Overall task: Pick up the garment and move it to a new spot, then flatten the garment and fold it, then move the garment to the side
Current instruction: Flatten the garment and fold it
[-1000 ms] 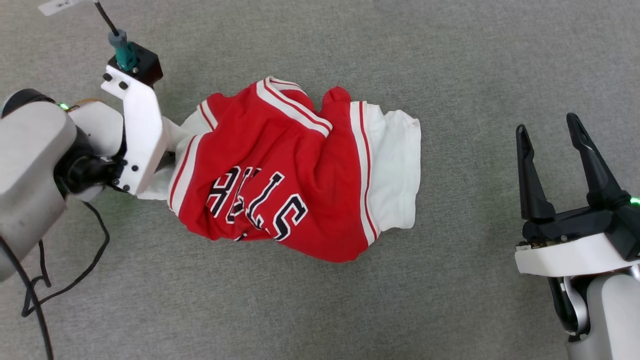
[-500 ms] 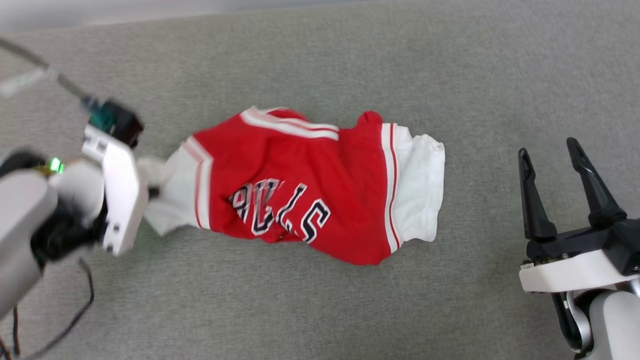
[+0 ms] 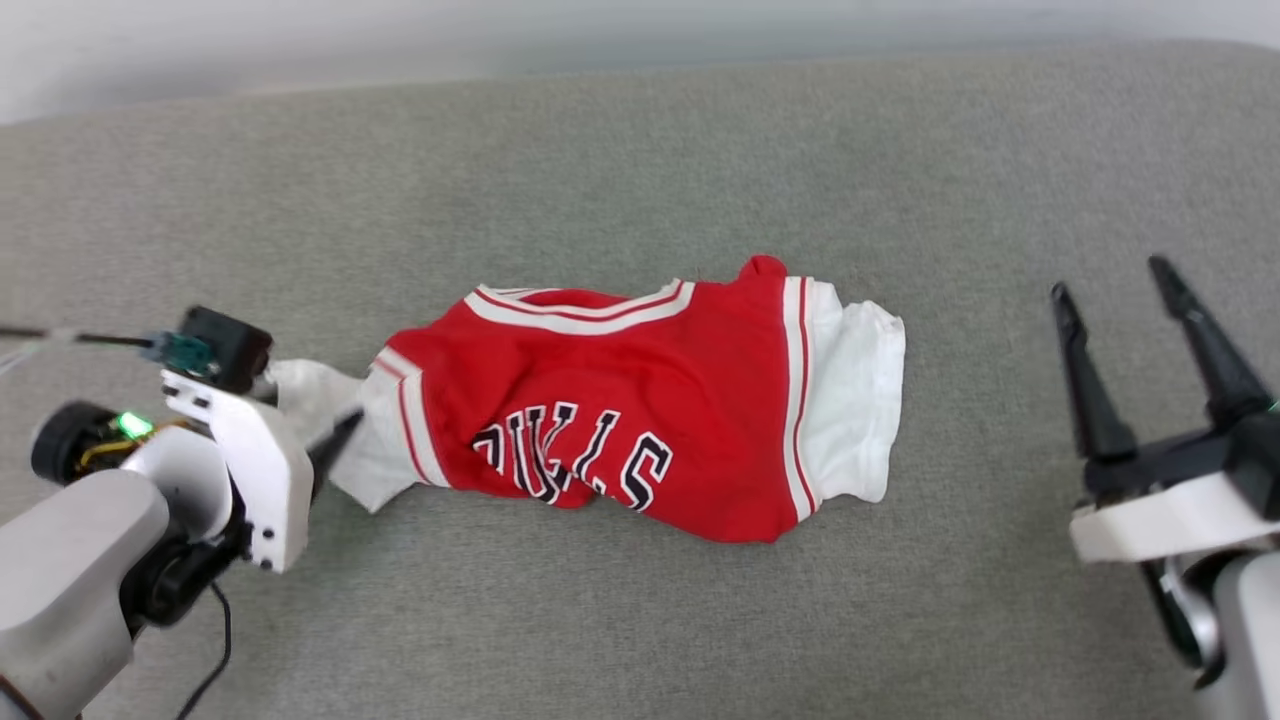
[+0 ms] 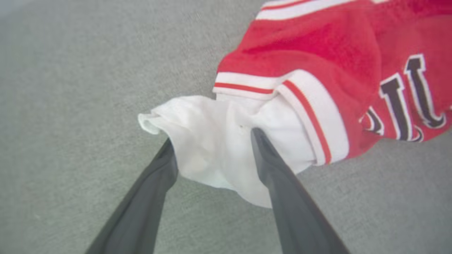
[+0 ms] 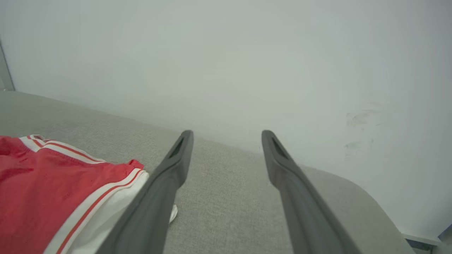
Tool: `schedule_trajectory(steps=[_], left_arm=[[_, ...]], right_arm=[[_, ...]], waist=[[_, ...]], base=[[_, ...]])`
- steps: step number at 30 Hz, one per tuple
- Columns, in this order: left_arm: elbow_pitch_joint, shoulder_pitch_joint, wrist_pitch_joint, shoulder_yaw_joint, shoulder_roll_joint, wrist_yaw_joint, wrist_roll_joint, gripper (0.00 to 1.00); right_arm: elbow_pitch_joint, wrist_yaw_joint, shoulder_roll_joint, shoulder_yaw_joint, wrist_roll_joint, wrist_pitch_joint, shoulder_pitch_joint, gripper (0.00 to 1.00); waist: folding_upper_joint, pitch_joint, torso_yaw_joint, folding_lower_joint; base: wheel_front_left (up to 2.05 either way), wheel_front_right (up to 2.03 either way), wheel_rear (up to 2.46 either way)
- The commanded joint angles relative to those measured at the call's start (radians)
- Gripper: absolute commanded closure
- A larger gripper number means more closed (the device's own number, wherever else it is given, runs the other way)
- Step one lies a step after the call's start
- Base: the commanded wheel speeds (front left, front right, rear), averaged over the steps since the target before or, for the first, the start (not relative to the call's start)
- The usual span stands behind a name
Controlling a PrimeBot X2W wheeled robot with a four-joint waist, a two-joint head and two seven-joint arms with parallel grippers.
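On the grey surface [image 3: 620,630], the red Bulls jersey [image 3: 620,400] is pictured centred, its white sleeve [image 4: 197,120] at 9 o'clock straddled by the wide-spread left gripper [image 4: 212,137]. The right gripper [image 3: 1110,278] is held wide and empty at 3 o'clock. A firm hem pinch is advised.

Garment [image 3: 640,420] on surface [image 3: 640,620]; left gripper [image 4: 212,137] at edge, right gripper [image 3: 1108,277] well apart.

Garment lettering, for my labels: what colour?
Black, outlined white; the lettering shows best in the head view.
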Motion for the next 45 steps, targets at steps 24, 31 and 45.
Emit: schedule_trajectory(steps=[24, 31, 45], left_arm=[[-0.381, 0.509, -0.416, 0.679, -0.289, 0.444, 0.56, 0.0], [-0.415, 0.629, -0.416, 0.852, -0.479, 0.361, 0.72, 0.0], [-0.36, 0.66, -0.416, 1.07, -0.72, 0.13, 0.913, 0.0]], right_arm=[[0.135, 0.0, -0.489, 0.655, 0.584, 0.898, -0.6, 0.0], [0.236, 0.0, -0.478, 0.792, 0.697, 1.097, -0.698, 0.0], [0.422, 0.001, -0.403, 0.972, 0.767, 0.919, -0.647, 1.0]], waist=[[0.0, 0.008, 0.144, 0.0], [0.0, 0.064, 0.182, 0.0], [0.0, 0.103, 0.183, 0.0]], base=[[0.0, 0.0, 0.0], [0.0, 0.0, 0.0], [0.0, 0.0, 0.0]])
